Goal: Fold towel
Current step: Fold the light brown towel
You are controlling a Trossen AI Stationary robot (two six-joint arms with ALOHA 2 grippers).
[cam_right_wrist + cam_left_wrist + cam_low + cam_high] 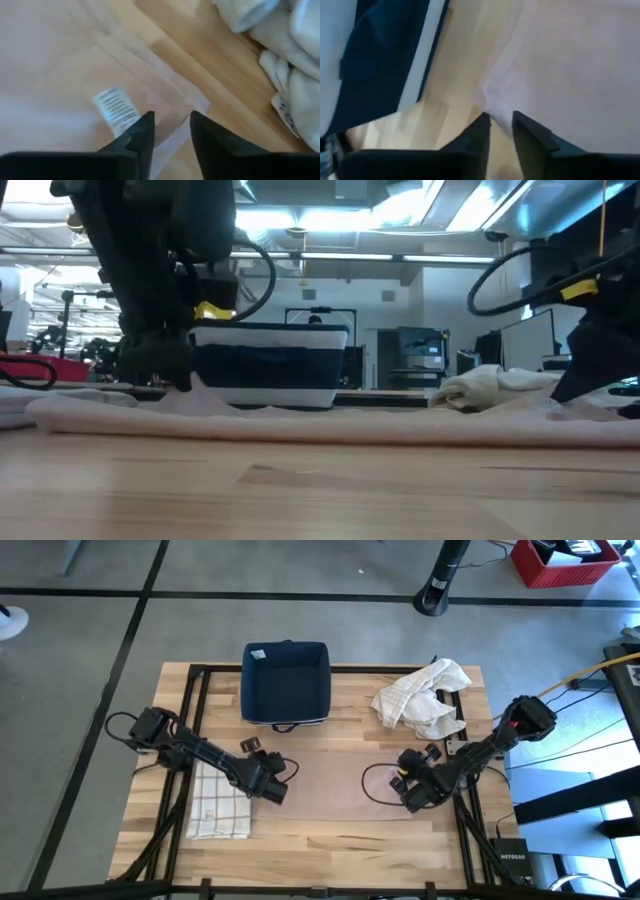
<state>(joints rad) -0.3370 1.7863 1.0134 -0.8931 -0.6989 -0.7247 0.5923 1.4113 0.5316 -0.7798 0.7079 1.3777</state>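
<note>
A: Nearest, low across the table [330, 850]?
B: One pink towel [335, 785], spread flat at the middle, closer to the front edge than the back.
A: Other cloth?
B: One checked towel [220, 802], folded, near the front left corner. One heap of white cloth [422, 698] by the back right corner; number of pieces impossible to tell. One blue bin [285, 682] at the back edge.
A: Arms?
B: Two, both stretched low and inward. Left gripper [501, 125] at the pink towel's left edge, fingers slightly parted over a corner, gripping nothing. Right gripper [171, 122] at the right edge beside a label [116, 111], likewise parted, not clamped.
</note>
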